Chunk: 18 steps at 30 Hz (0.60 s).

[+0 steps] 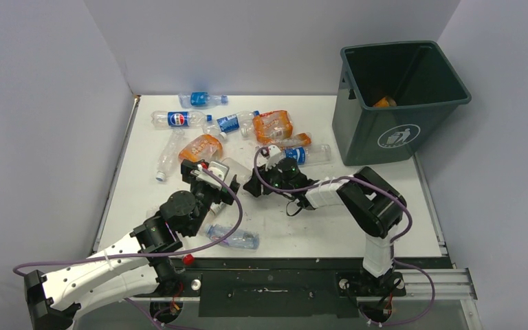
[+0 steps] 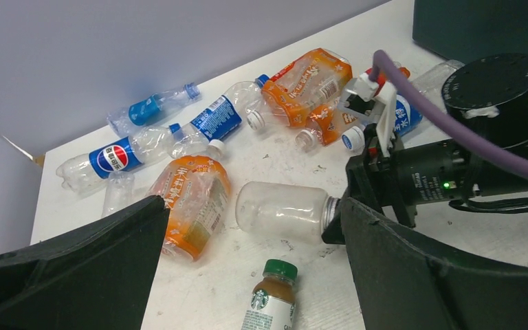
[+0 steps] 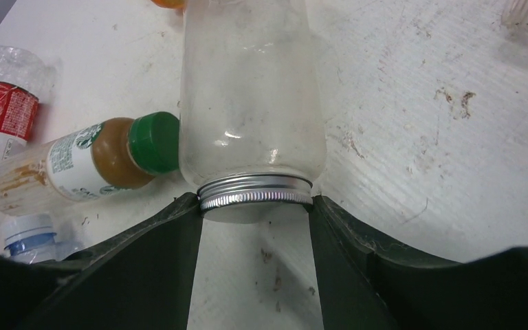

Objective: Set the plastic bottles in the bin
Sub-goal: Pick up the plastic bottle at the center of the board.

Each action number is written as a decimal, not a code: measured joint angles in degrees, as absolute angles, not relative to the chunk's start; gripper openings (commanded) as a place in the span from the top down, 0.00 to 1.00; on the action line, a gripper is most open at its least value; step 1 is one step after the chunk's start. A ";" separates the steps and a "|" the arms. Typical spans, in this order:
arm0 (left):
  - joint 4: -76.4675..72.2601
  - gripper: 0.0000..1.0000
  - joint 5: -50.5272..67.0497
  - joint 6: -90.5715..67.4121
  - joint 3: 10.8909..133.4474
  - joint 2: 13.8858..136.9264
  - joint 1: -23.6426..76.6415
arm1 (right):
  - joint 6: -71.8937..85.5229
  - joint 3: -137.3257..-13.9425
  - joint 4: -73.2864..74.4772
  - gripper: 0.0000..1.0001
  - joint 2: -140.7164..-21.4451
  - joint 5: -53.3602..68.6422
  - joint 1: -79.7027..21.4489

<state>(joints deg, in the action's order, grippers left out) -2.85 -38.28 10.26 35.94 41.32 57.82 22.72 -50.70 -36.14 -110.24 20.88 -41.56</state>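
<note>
Grasp step: right tool [image 3: 256,206] half-closed, pinching the silver cap of the clear bottle [image 3: 251,103] lying just ahead (contact both sides). Left tool [image 2: 253,206] wide open, empty. Next, probably: lift and carry to the bin [image 1: 357,130], well behind the right tool.

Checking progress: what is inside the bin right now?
Inside the bin, one orange bottle shows. The near wall hides the bin's floor, so more may lie there.
</note>
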 measured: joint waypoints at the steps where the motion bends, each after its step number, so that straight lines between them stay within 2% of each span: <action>1: -2.85 0.04 -38.28 10.35 35.94 41.32 57.84 | 22.72 -49.52 -35.94 0.75 -108.92 20.86 -41.50; 3: -2.85 0.04 -38.28 10.59 35.94 41.28 57.93 | 22.72 -47.13 -35.33 0.82 -105.69 20.84 -41.30; 5: -2.87 0.04 -38.30 10.98 35.92 41.15 58.06 | 22.70 -44.86 -33.36 0.94 -101.23 20.75 -41.23; 12: -3.88 0.04 -36.10 14.11 33.89 38.70 58.11 | 22.02 -43.99 -15.86 0.95 -80.55 19.05 -41.23; 18: -0.47 0.04 -22.68 20.34 34.02 35.38 58.78 | 20.36 -50.09 6.63 0.95 -68.16 17.17 -41.23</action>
